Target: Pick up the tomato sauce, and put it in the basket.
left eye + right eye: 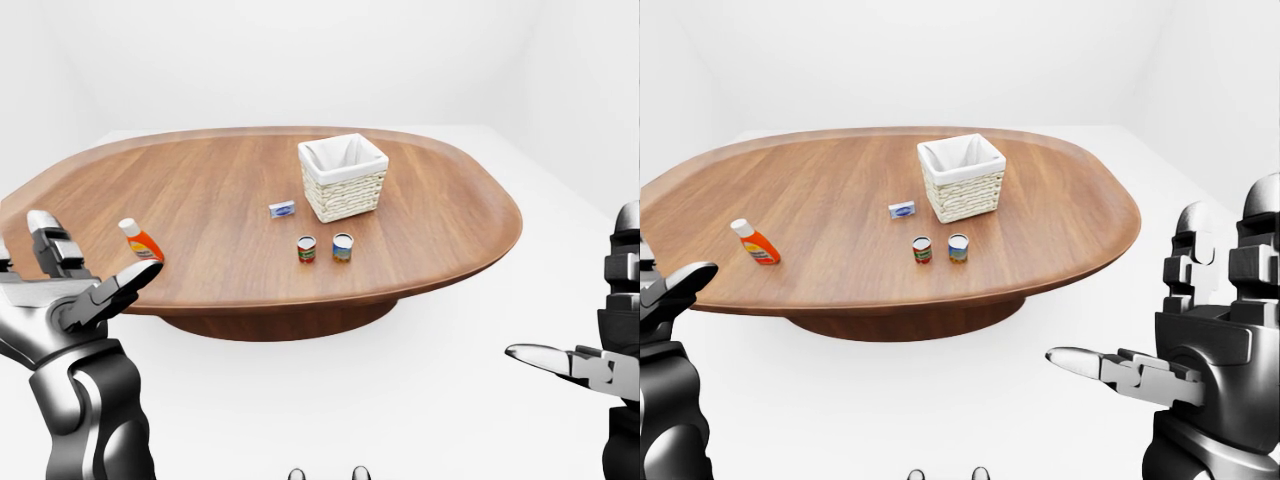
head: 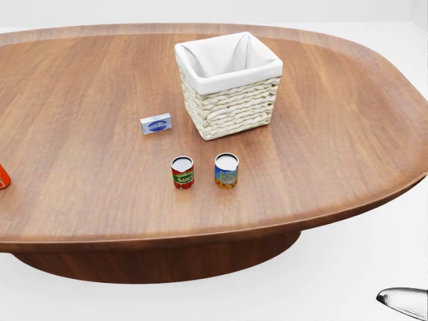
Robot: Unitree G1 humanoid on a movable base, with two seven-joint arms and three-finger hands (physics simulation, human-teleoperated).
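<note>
The tomato sauce can, red and green with a silver lid, stands upright on the round wooden table, near its edge closest to me. The wicker basket with a white liner stands just above and right of it in the head view, empty as far as I can see. My left hand is open at the lower left of the left-eye view, short of the table edge. My right hand is open at the lower right of the right-eye view, off the table. Neither hand holds anything.
A blue and yellow can stands right beside the tomato sauce can. A small blue box lies left of the basket. An orange bottle with a white cap stands near the table's left edge. White floor surrounds the table.
</note>
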